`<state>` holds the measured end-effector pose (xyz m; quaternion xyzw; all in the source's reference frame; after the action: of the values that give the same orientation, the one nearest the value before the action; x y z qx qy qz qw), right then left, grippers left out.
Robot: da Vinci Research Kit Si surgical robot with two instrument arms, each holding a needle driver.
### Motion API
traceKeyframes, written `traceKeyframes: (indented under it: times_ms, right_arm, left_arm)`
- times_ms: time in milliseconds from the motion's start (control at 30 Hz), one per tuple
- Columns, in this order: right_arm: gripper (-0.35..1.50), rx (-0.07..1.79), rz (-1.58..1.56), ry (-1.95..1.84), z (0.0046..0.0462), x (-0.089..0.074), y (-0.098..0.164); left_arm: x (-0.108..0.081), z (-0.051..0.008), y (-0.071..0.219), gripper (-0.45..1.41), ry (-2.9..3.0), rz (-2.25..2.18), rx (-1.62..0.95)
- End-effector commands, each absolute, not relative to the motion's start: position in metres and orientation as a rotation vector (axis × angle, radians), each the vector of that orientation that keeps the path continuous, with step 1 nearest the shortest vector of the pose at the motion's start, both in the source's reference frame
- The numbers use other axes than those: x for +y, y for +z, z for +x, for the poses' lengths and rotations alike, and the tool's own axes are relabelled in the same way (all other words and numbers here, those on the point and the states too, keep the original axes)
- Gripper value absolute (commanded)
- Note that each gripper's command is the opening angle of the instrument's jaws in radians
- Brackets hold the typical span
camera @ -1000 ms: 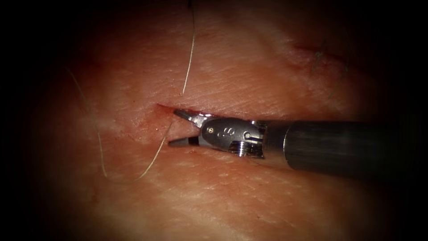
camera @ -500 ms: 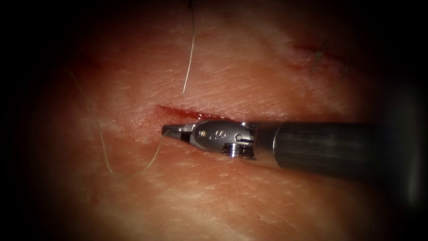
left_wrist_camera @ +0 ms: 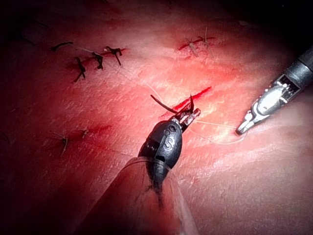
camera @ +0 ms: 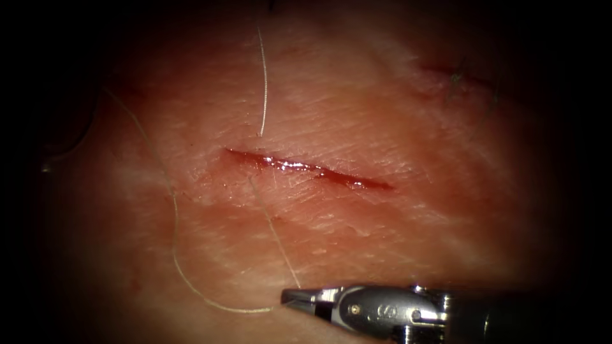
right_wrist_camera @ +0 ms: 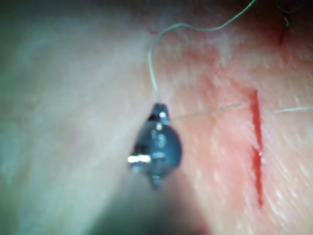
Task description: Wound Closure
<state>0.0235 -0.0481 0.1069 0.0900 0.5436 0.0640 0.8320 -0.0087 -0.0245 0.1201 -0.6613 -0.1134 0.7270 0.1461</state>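
Note:
The cut (camera: 306,167) in the tissue (camera: 382,242) lies open and glistens with red fluid. My right tool (camera: 290,296) sits low, below the cut, shut on the thread (camera: 274,232). That strand rises to the tissue just under the cut's left end. A second strand (camera: 262,83) goes in above that end, and a long loop (camera: 172,216) sweeps out to the left. In the left wrist view my left tool (left_wrist_camera: 191,115) is shut on the dark curved needle (left_wrist_camera: 164,104), around mid-curve, off the tissue. The right tool (left_wrist_camera: 240,130) (right_wrist_camera: 159,108) pinches the thread (right_wrist_camera: 205,115) at its tip.
An older stitched cut (camera: 456,76) with short dark thread ends lies at the upper right. Further stitched cuts (left_wrist_camera: 93,58) (left_wrist_camera: 198,44) (left_wrist_camera: 63,142) lie beyond and beside the left tool.
The right tool's jaws stood open at the cut's left end, then shut on the thread. It has moved down away from the cut, drawing the thread out with it.

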Motion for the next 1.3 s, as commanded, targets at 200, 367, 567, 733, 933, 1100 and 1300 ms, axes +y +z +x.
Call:
traceKeyframes:
  times_ms: [200, 367, 567, 733, 933, 1100, 1300]
  right_arm:
    - [0.56, 1.185, 0.226, 0.121, 0.0253, -0.051, 0.103]
    - [1.26, 1.166, 0.205, 0.167, 0.0234, -0.048, 0.104]
    - [1.23, 1.165, 0.182, 0.199, 0.0217, -0.045, 0.107]
    - [1.18, 1.141, 0.122, 0.196, 0.0235, -0.041, 0.111]
    - [1.11, 1.134, 0.082, 0.200, 0.0274, -0.036, 0.116]
    - [1.08, 1.124, 0.052, 0.174, 0.0293, -0.034, 0.119]
    - [0.96, 1.112, 0.070, 0.134, 0.0317, -0.035, 0.123]
  left_arm:
    - [-0.025, -0.0089, 0.122, -0.45, 2.099, -1.892, -0.314]
    - [-0.023, -0.0048, 0.122, -0.45, 2.133, -1.767, -0.226]
    - [-0.022, 0.0000, 0.121, -0.45, 2.153, -1.677, -0.176]
    - [-0.022, -0.0002, 0.121, -0.45, 2.144, -1.681, -0.177]
    - [-0.023, -0.0026, 0.121, -0.45, 2.132, -1.726, -0.206]
    - [-0.023, -0.0039, 0.122, -0.45, 2.127, -1.752, -0.218]
    - [-0.024, -0.0056, 0.123, -0.45, 2.117, -1.778, -0.224]
